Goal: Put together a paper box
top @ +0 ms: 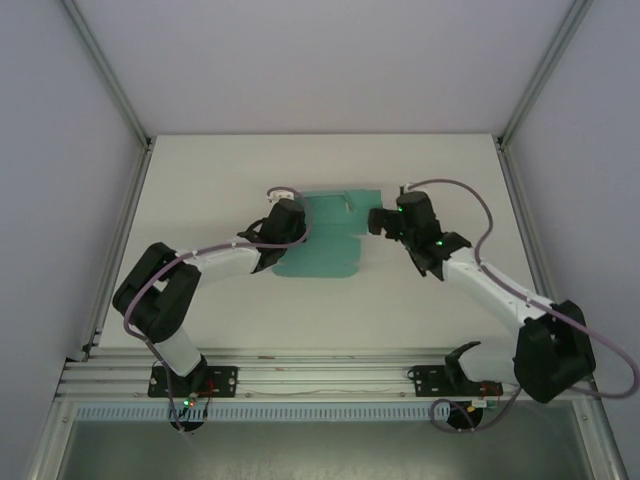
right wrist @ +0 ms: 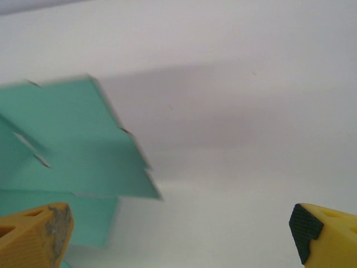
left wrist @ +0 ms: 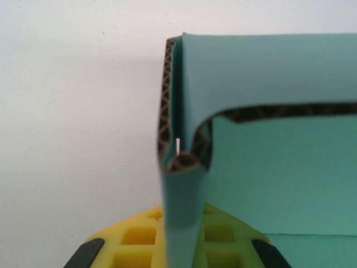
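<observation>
White table (top: 230,180), teal-green paper box (top: 330,252) sheet lying near its middle, one edge folded up

Top external: fixed high behind the near edge of the table (top: 200,180), looking down and forward over all of it. Left wrist: very close against a folded edge of the paper box (left wrist: 279,167), facing down at the tabletop. Right wrist: low and near, looking obliquely across flat flaps. Shared by all three: box and tabletop.

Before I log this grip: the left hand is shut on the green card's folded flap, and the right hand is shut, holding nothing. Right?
No: the right hand is open, spread wide in the right wrist view, holding nothing. The left hand does grip the card.
</observation>
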Controlling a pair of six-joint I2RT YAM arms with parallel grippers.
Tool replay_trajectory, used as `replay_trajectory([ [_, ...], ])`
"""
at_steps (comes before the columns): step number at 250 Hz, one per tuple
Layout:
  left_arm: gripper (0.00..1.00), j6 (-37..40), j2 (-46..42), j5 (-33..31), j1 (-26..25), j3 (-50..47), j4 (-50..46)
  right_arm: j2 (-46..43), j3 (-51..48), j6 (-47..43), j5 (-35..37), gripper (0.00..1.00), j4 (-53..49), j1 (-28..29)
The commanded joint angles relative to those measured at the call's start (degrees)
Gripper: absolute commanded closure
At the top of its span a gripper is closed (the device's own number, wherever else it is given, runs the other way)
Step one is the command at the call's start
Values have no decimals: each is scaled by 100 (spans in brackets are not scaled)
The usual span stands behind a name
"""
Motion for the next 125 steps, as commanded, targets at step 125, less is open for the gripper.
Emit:
replay_trajectory([
  [125,100,191,-324,563,38,-71,130,763,56,-178,-504,0,272,-280],
])
